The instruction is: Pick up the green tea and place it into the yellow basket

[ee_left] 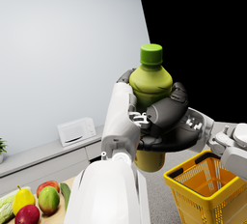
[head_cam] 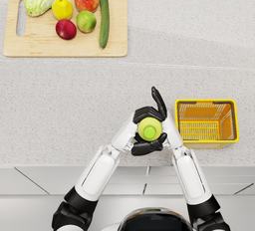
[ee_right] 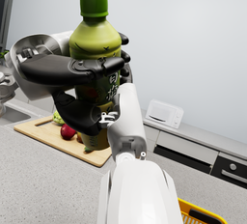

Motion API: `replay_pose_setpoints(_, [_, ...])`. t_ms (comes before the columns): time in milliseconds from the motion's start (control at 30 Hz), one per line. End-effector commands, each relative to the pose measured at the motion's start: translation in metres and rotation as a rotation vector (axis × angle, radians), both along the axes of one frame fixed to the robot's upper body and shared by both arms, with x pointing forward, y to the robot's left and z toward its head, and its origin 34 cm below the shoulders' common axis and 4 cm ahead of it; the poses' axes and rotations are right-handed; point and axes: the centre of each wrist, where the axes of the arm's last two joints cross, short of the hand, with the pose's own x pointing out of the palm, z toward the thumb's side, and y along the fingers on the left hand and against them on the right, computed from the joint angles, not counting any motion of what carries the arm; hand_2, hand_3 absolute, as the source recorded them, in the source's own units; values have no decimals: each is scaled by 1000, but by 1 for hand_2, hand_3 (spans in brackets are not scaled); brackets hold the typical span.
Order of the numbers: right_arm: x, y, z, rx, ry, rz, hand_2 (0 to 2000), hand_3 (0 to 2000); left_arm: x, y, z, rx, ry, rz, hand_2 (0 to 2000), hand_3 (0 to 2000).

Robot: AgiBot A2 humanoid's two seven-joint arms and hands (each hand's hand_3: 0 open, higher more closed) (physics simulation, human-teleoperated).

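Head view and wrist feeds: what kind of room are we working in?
Most likely a kitchen: a speckled countertop, a wooden cutting board loaded with produce, and a microwave on the back counter.

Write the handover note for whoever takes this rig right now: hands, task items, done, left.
Left hand: holds the green tea bottle from the left side.
Right hand: also holds the bottle, from the right side.
Bottle: upright, cap on, lifted clear of the counter, between both hands, to the left of the yellow basket.
Basket: on the counter by the right arm, with nothing visible inside it.
Done: bottle picked up.
Left: carry it right, over the basket, lower it in and release.
Elsewhere: cutting board with vegetables and fruit, far left, not involved.
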Motion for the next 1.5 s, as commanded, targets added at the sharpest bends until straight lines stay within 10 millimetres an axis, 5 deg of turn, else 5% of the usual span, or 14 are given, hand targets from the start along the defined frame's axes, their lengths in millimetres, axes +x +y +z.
replay_pose_setpoints(33, [0, 4, 12, -94, -20, 162, 2000, 653, -4, -10, -6, 42, 6, -46, 2000, 2000])
replay_pose_setpoints(100, [-3, 5, 14, -140, -26, 218, 2000, 1307, -3, -7, -5, 57, 1, -49, 2000, 2000])
replay_pose_setpoints(133, [-2, 4, 15, -158, -25, 231, 2000, 1633, -3, -4, -5, 66, -5, -54, 639, 1673])
replay_pose_setpoints(167, [-1, 3, 16, -159, -27, 224, 2000, 1960, -4, 0, -3, 53, -12, -36, 0, 1347])
replay_pose_setpoints(300, [7, -22, 35, -77, -87, 107, 2000, 2000, -19, 38, 8, -20, -72, 92, 0, 40])
replay_pose_setpoints(333, [10, -37, 46, -11, -122, 22, 2000, 2000, -19, 61, 4, -36, -60, 179, 0, 0])
replay_pose_setpoints(533, [16, -124, 53, 183, -150, -357, 2000, 2000, -17, 169, -6, -248, -3, 622, 0, 0])
replay_pose_setpoints(667, [26, -150, 14, 211, 56, -450, 2000, 2000, -20, 182, -12, -273, 16, 677, 0, 0])
replay_pose_setpoints(833, [35, -136, -12, 153, 395, -478, 2000, 2000, -17, 173, -16, -260, 36, 646, 0, 0])
replay_pose_setpoints(867, [35, -135, -16, 146, 422, -476, 639, 1673, -18, 173, -18, -261, 41, 649, 0, 0])
replay_pose_setpoints(900, [32, -134, -19, 148, 441, -486, 0, 1347, -15, 174, -16, -261, 39, 649, 0, 0])
replay_pose_setpoints(1033, [27, -132, -1, 187, 328, -517, 0, 40, -7, 169, -7, -255, 17, 623, 0, 0])
replay_pose_setpoints(1233, [20, -150, 66, 244, -158, -539, 0, 0, 27, 183, 42, -282, -84, 640, 0, 0])
replay_pose_setpoints(1500, [21, -167, 49, 274, -136, -601, 0, 0, 29, 198, 21, -309, -7, 698, 0, 0])
